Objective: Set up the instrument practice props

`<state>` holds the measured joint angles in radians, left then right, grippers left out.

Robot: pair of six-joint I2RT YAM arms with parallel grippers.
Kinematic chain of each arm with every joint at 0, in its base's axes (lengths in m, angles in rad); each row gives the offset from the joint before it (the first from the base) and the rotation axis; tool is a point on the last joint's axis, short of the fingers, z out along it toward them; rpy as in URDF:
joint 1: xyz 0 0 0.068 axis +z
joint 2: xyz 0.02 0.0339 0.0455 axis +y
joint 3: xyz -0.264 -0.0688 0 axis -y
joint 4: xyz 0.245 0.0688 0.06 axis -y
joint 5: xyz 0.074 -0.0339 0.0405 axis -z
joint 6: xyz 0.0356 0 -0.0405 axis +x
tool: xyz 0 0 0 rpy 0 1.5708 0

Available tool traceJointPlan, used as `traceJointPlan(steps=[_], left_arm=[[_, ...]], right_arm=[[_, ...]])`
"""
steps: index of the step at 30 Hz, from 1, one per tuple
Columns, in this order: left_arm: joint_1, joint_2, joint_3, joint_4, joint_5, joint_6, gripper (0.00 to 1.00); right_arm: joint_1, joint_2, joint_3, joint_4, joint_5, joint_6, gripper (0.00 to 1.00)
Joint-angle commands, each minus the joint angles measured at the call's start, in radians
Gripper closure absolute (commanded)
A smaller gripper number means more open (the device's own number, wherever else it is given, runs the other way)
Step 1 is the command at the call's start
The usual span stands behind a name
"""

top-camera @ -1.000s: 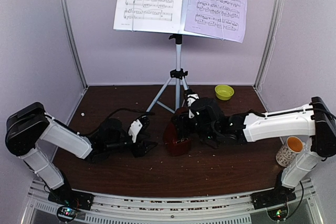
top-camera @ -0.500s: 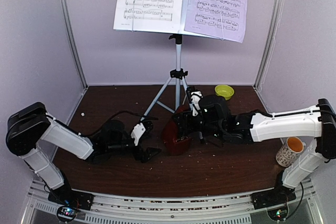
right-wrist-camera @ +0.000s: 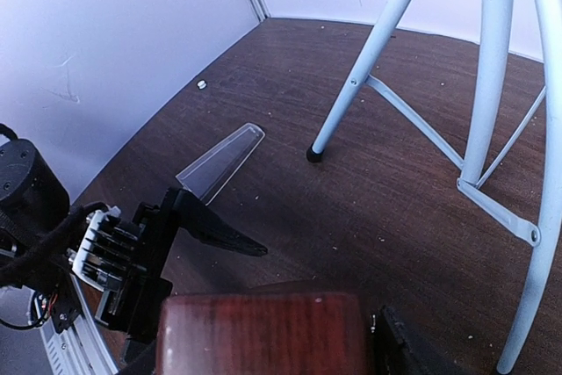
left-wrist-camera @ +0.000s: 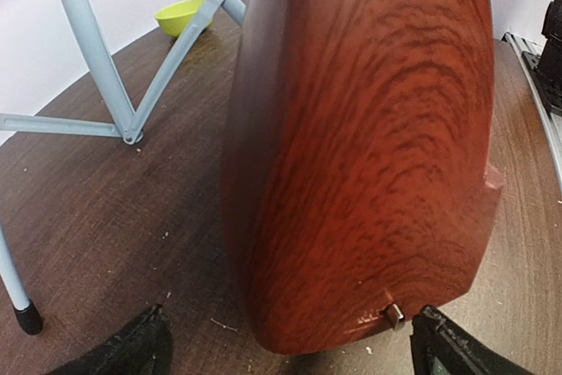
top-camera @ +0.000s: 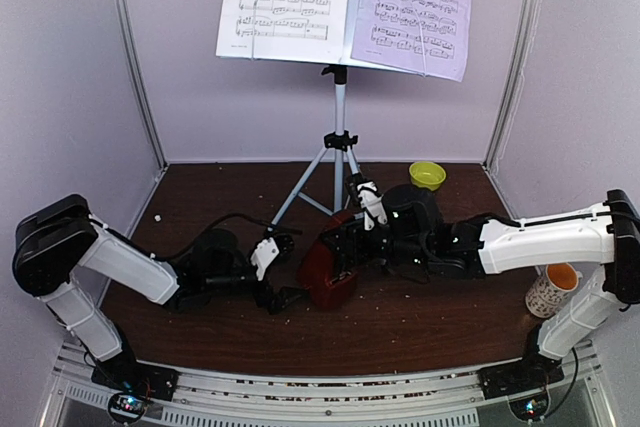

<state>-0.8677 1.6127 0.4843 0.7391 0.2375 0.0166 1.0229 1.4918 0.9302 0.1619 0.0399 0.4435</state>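
"Where's the metronome (top-camera: 326, 272)?"
"Tilted, low on the table (top-camera: 420, 317), near the stand's tripod (top-camera: 338, 162). The right gripper (top-camera: 345, 239) is clamped on it."
"And the left gripper (top-camera: 285, 269)?"
"Just beside it, jaws spread wide and gripping nothing. The metronome's base sits just beyond its fingertips (left-wrist-camera: 132, 349)."

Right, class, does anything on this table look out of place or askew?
Yes. The metronome leans over in the right gripper instead of standing on its base. Its clear cover lies flat on the table, apart from it, near the open left gripper.
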Motion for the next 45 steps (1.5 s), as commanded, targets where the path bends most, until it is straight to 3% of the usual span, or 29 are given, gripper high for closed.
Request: traceJointPlan(steps=[1, 27, 45], left_arm=[[-0.004, 0.022, -0.002, 0.064, 0.04, -0.006, 0.04], [-0.008, 0.045, -0.012, 0.092, 0.046, -0.008, 0.31], [-0.008, 0.056, -0.019, 0.119, 0.059, -0.009, 0.4]], right_arm=[[-0.003, -0.039, 0.016, 0.13, -0.028, 0.001, 0.75], [-0.001, -0.036, 0.015, 0.134, -0.044, 0.008, 0.78], [-0.001, -0.033, 0.017, 0.132, -0.043, 0.006, 0.78]])
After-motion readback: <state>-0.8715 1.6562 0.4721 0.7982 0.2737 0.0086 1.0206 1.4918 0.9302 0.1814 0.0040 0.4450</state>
